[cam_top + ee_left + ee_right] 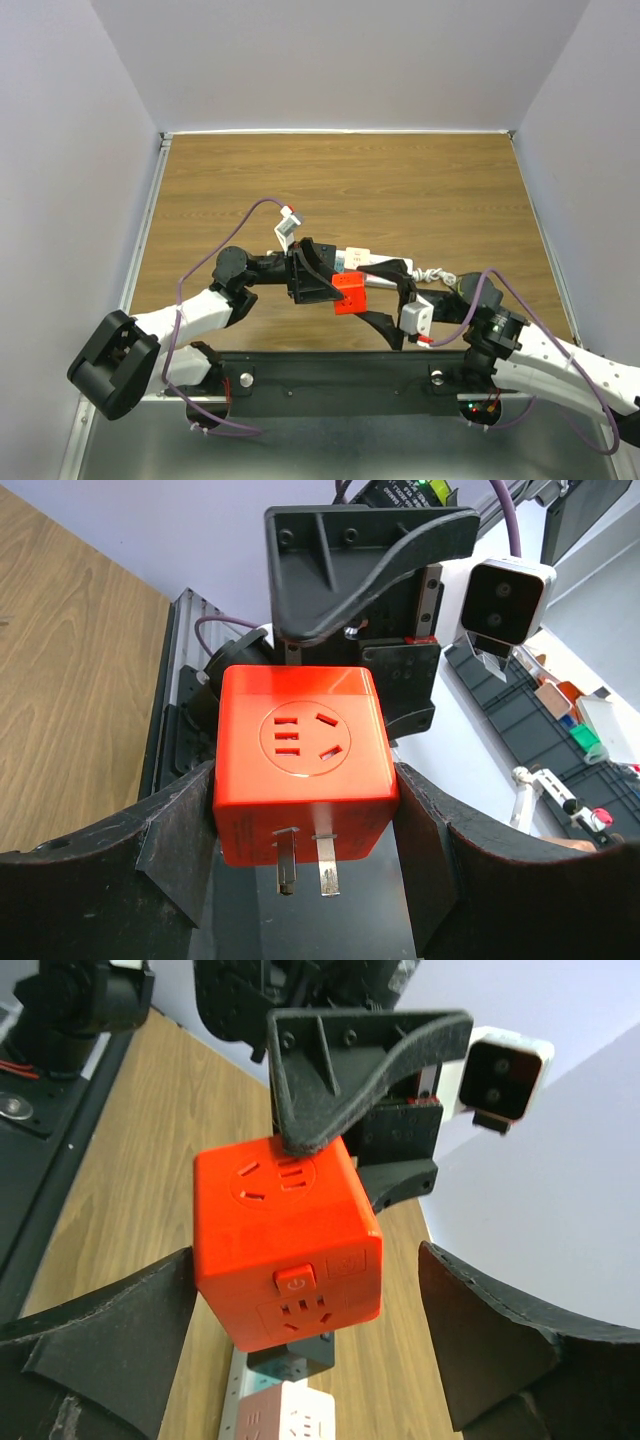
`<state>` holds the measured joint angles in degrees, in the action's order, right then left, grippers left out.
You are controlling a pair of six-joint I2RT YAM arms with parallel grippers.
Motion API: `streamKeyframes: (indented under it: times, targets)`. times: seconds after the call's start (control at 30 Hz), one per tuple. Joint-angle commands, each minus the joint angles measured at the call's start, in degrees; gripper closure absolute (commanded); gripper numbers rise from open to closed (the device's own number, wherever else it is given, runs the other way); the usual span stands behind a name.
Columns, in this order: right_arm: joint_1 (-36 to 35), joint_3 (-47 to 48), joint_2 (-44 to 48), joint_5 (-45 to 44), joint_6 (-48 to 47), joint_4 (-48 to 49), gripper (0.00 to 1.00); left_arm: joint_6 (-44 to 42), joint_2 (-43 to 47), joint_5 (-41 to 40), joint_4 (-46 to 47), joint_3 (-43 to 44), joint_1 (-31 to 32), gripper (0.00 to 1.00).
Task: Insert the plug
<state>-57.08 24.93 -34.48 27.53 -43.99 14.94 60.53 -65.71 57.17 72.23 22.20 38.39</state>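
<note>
Over the wooden table point(400, 190), between pale walls point(340, 60), the left gripper point(305, 810) clamps the orange plug point(300, 760); the right gripper point(305, 1260) gapes around it. The power strip point(372, 258) is mostly hidden.

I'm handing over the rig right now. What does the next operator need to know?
Left gripper: shut on the cube, prongs bare.
Right gripper: open, fingers either side of the cube, not gripping.
Strip: lying on the table, under the cube.
Done: cube is off the table, in grasp.
Left: line the prongs up with a strip socket and push in.
</note>
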Motion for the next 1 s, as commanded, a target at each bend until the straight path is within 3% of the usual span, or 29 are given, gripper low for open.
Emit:
streamKeyframes:
  times: [0.0,0.1,0.37,0.43,0.47,0.5,0.57,0.6,0.67,0.73,0.77,0.83,0.97]
  targets:
    - [-0.2,1.4,0.9,2.8,-0.7,0.7,0.12,0.1,1.8,0.4,14.6,0.0,-0.1,1.0]
    - [-0.2,1.5,0.5,3.7,-1.0,0.7,0.31,0.6,1.4,0.6,15.7,-0.6,-0.1,1.0]
    - [-0.1,2.2,-1.3,8.3,-1.3,-0.1,0.52,6.6,-2.8,2.9,27.0,-1.0,0.0,1.0]
    - [-0.2,2.4,-1.7,8.4,-0.8,-0.3,0.67,7.7,-4.7,3.3,30.0,-0.9,0.0,0.93]
    - [-0.2,2.4,-1.7,8.4,-0.6,-0.3,0.88,8.5,-5.2,3.5,31.2,-0.7,-0.1,0.81]
    - [-0.1,2.4,-1.6,8.2,0.1,-0.1,1.0,8.5,-6.2,3.7,31.4,-0.4,-0.1,0.75]
    - [-0.1,2.5,-1.4,8.2,0.9,0.0,1.0,7.9,-6.7,3.7,31.4,0.0,0.0,0.64]
    - [-0.2,2.7,-1.4,7.7,2.1,0.2,1.0,7.3,-6.8,3.7,30.2,0.6,0.0,0.52]
    - [-0.2,2.8,-1.1,5.2,3.7,1.0,0.99,5.4,-6.4,3.7,27.5,1.5,0.0,0.42]
    - [-0.1,1.9,-0.7,0.7,6.5,4.2,1.0,1.6,-5.7,3.0,22.1,2.5,-0.1,0.26]
    - [-0.2,1.8,-0.6,-0.5,7.2,4.7,1.0,-0.9,-4.8,2.5,18.2,3.1,-0.2,0.11]
    - [-0.2,1.4,-0.1,-3.1,9.0,6.0,1.0,-3.7,-3.9,1.7,14.0,3.6,-0.4,0.02]
    - [-0.1,1.5,1.1,-6.0,12.1,6.7,1.0,-9.7,-1.7,-1.3,3.8,4.6,-2.2,0.01]
